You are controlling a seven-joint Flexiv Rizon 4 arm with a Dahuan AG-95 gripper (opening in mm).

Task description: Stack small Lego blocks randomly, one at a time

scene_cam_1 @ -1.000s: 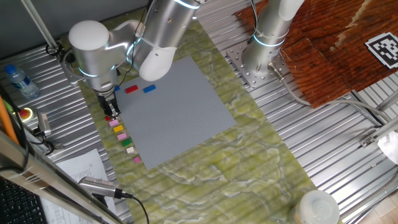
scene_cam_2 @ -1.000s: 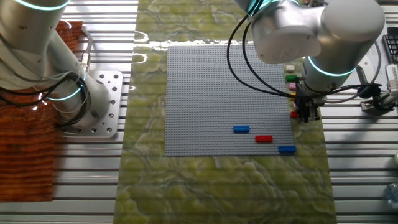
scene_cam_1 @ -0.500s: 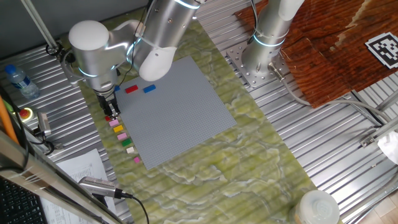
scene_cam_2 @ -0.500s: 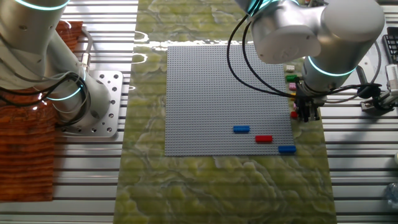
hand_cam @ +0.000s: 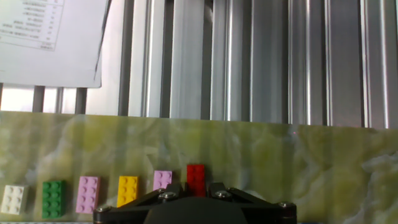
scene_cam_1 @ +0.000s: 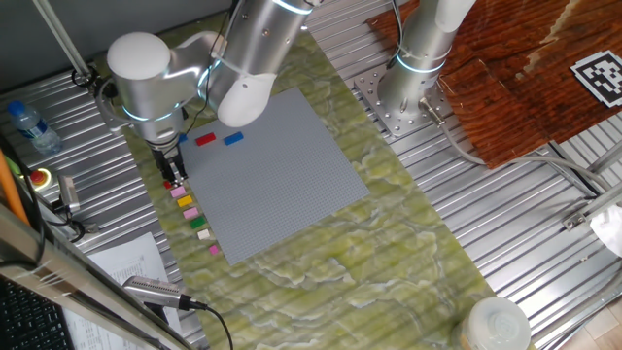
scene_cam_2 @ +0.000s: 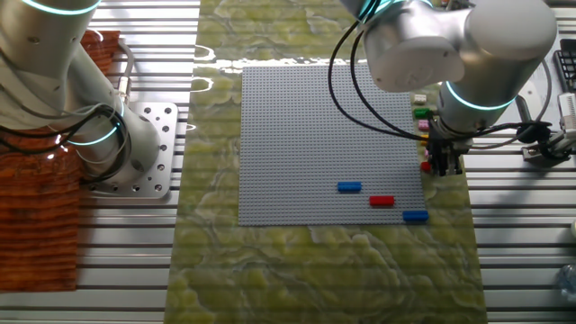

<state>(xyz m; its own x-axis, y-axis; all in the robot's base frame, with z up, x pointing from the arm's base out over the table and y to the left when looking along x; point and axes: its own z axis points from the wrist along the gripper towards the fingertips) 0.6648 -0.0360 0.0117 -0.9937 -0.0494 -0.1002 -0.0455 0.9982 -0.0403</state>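
Note:
My gripper [hand_cam: 196,194] is down on the green mat at the baseplate's edge, its fingers close on both sides of a red brick [hand_cam: 196,176]. In the hand view a row runs left from it: pink brick [hand_cam: 162,180], yellow brick [hand_cam: 127,190], pink brick [hand_cam: 87,193], green brick [hand_cam: 53,198], cream brick [hand_cam: 13,199]. The gripper [scene_cam_1: 174,181] stands at the head of that row [scene_cam_1: 190,212]; it also shows in the other fixed view [scene_cam_2: 443,166]. On the grey baseplate [scene_cam_2: 315,117] lie a blue brick [scene_cam_2: 349,187], a red brick [scene_cam_2: 382,201] and a blue brick [scene_cam_2: 415,216].
A second arm's base [scene_cam_1: 408,92] stands beyond the baseplate. A paper sheet [hand_cam: 50,37] lies on the ribbed metal table past the mat. A water bottle [scene_cam_1: 27,124] and a red button [scene_cam_1: 40,178] sit at the left.

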